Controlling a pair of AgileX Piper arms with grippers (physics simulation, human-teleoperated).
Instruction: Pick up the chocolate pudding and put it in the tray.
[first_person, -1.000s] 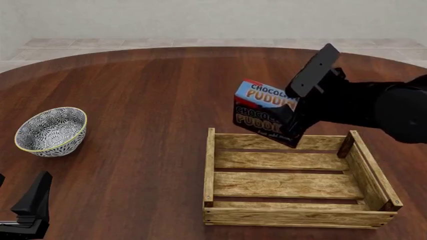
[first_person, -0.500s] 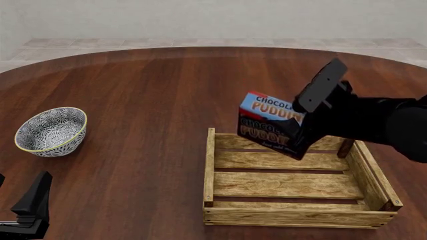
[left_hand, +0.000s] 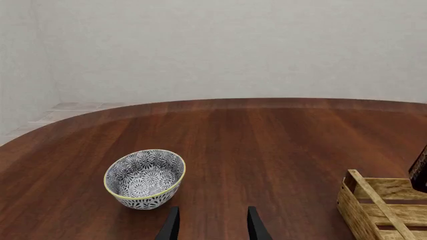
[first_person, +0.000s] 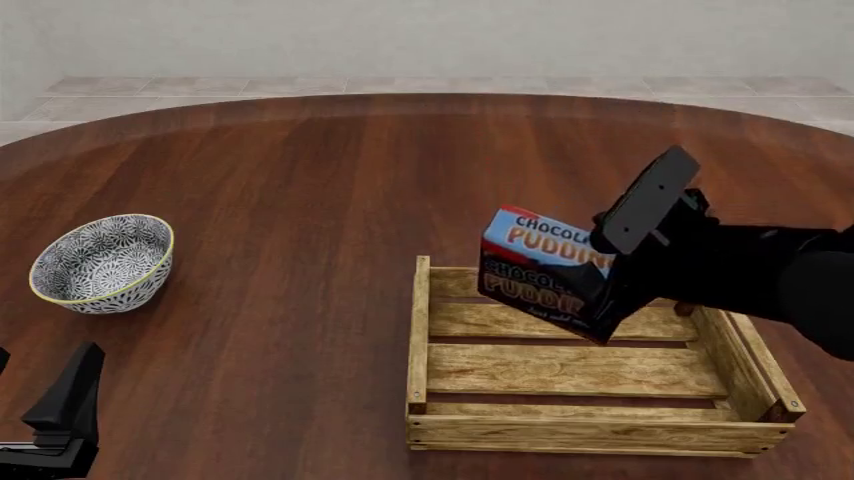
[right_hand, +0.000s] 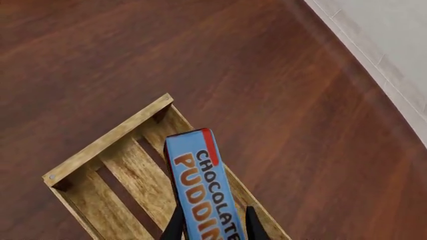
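The chocolate pudding carton (first_person: 547, 270), light blue on top and dark brown on its front, hangs tilted over the far left part of the tray. My right gripper (first_person: 607, 275) is shut on it from the right. In the right wrist view the carton (right_hand: 200, 190) sits between my right gripper's (right_hand: 215, 227) fingers, above the slats. The tray (first_person: 587, 432) is a shallow wooden slat crate at the near right of the table, and it also shows in the right wrist view (right_hand: 107, 142). My left gripper (first_person: 60, 420) is open and empty at the near left edge, and it also shows in the left wrist view (left_hand: 212, 227).
A round grey-patterned bowl (first_person: 104, 262) with a yellow rim stands at the left of the brown wooden table (first_person: 294, 180). It lies just ahead of the left gripper in the left wrist view (left_hand: 145, 178), where the tray's corner (left_hand: 373, 205) shows at the edge.
My right gripper has carried the carton down and a little nearer, so it now hangs lower over the tray's far slats. The left arm has not moved.
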